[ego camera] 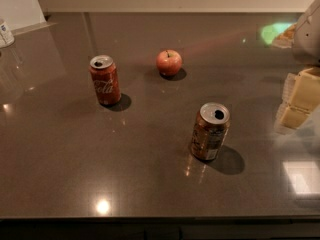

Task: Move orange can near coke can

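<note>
Camera view shows my gripper at the right edge, whether spread or pressed I cannot tell, while the orange can stands upright, opened, well apart from the coke can, contents unseen.

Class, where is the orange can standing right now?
The orange can stands upright right of centre in the camera view, between the coke can on its left and the gripper at the right edge.

coke can: white cursive script on its red side, the "Cola" part facing me reads | orange can: pale label patches near the base, print too small to read | gripper: at the right edge over the counter, markings not legible
</note>
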You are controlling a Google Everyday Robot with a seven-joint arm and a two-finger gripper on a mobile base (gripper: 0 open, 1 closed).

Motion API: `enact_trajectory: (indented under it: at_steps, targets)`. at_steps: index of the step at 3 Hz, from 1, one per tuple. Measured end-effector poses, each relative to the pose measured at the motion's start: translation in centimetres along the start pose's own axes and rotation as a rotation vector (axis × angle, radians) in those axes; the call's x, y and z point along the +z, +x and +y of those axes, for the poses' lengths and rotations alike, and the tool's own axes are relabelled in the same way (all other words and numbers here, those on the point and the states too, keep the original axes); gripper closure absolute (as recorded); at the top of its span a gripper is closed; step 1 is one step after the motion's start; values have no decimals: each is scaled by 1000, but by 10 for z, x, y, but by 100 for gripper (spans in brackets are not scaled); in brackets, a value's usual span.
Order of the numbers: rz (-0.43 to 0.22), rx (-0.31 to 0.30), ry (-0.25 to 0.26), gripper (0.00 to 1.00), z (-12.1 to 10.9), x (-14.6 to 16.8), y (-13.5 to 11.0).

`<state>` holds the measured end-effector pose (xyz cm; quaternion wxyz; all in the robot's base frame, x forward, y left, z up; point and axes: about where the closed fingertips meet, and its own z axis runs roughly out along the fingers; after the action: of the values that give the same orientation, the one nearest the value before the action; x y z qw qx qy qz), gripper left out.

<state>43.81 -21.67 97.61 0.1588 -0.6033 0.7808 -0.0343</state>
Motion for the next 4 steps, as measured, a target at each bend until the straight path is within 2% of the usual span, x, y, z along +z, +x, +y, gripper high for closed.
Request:
enact_trajectory:
  at_steps: [1, 2, 3, 4]
  targets:
    - [-2, 0, 2, 0, 0, -1, 0]
    - [-66, -14, -14, 0, 11, 7, -10]
    - [-165, -36, -58, 0, 29, 26, -32]
    - [-232, -53, -96, 0, 43, 45, -57]
